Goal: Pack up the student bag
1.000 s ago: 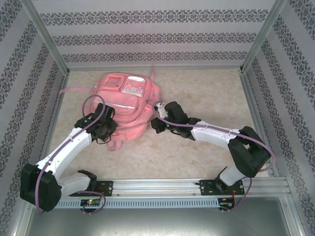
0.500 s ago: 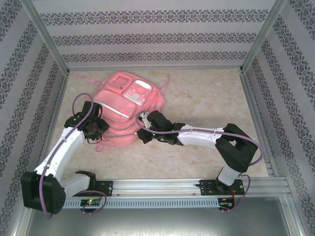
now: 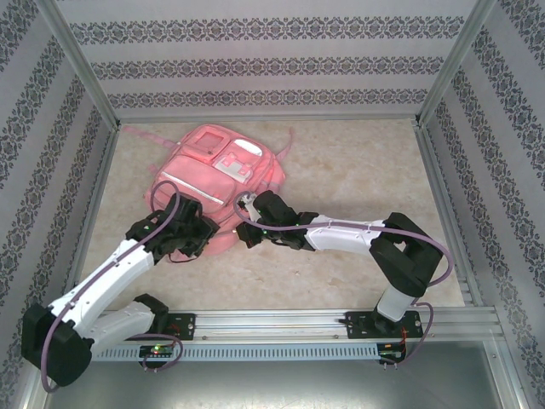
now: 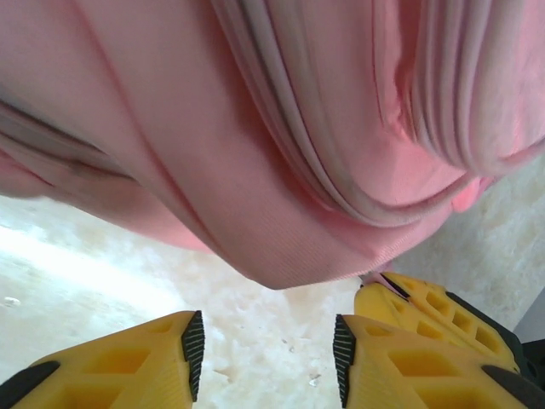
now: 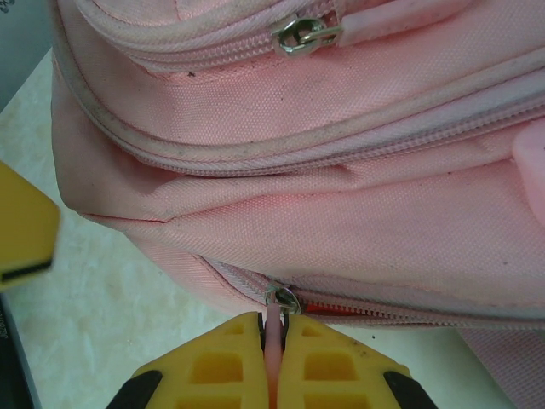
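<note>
The pink student bag [image 3: 217, 170] lies flat on the table at the back left, front pockets up. My right gripper [image 5: 272, 328] is shut on a pink zipper pull [image 5: 272, 345] at the bag's near edge, just below its metal slider [image 5: 283, 298]. In the top view the right gripper [image 3: 243, 227] sits at the bag's near right corner. My left gripper [image 4: 268, 354] stands open just off the bag's lower edge [image 4: 289, 256], with only bare table between its fingers. It sits at the bag's near left side [image 3: 203, 239]. The right gripper's yellow fingers [image 4: 426, 311] show beside it.
A patterned wall [image 3: 272, 60] and metal frame posts enclose the table on three sides. The beige tabletop [image 3: 358, 162] lies to the right of the bag. Pink straps [image 3: 136, 132] trail off the bag's far left. A second zipper slider [image 5: 302, 34] sits higher on the bag.
The bag has turned, its near end going left. My left gripper has opened, let go of the bag and moved to its near edge. The right gripper followed left, still shut on the pull.
</note>
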Available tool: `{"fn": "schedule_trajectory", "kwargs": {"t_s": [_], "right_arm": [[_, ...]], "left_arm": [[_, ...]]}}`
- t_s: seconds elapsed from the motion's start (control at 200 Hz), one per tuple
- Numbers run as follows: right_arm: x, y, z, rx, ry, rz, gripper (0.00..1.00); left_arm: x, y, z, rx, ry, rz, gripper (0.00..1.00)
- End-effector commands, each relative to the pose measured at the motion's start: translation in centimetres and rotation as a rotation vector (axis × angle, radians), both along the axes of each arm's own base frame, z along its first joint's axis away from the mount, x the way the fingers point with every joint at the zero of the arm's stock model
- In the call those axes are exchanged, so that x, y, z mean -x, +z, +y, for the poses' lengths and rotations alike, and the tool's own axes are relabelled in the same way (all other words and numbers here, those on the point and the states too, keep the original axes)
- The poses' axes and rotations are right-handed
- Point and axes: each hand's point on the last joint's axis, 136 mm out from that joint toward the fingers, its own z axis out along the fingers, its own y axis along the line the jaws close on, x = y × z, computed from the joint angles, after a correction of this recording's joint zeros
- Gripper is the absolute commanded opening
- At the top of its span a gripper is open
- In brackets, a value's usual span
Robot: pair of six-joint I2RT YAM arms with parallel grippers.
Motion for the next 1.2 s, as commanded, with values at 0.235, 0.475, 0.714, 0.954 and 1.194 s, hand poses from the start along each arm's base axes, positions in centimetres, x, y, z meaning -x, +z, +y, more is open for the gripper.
{"fn": "schedule_trajectory", "kwargs": {"t_s": [0.235,0.475,0.714,0.954,1.194], "right_arm": [[0.0,1.5,0.8,-0.054,-0.010,-0.008,0.00],[0.0,1.6,0.6,-0.052,-0.015,-0.012,0.00],[-1.3,0.8,-1.3,-0.007,-0.067,-0.033,0.00],[-6.8,-0.7,-7.3,0.079,-0.205,-0.070,0.00],[-12.4,-1.7,-12.8,0.128,-0.352,-0.080,0.00]], "left_arm": [[-3.6,-0.8,-1.4,-0.021,0.115,-0.042,0.59],[-3.7,-2.5,0.1,-0.144,0.125,-0.003,0.17],[-2.4,-1.6,2.3,-0.225,0.145,-0.009,0.00],[-1.4,0.5,3.9,-0.265,0.144,-0.056,0.00],[-0.9,2.3,4.8,-0.296,0.121,-0.094,0.00]]}}
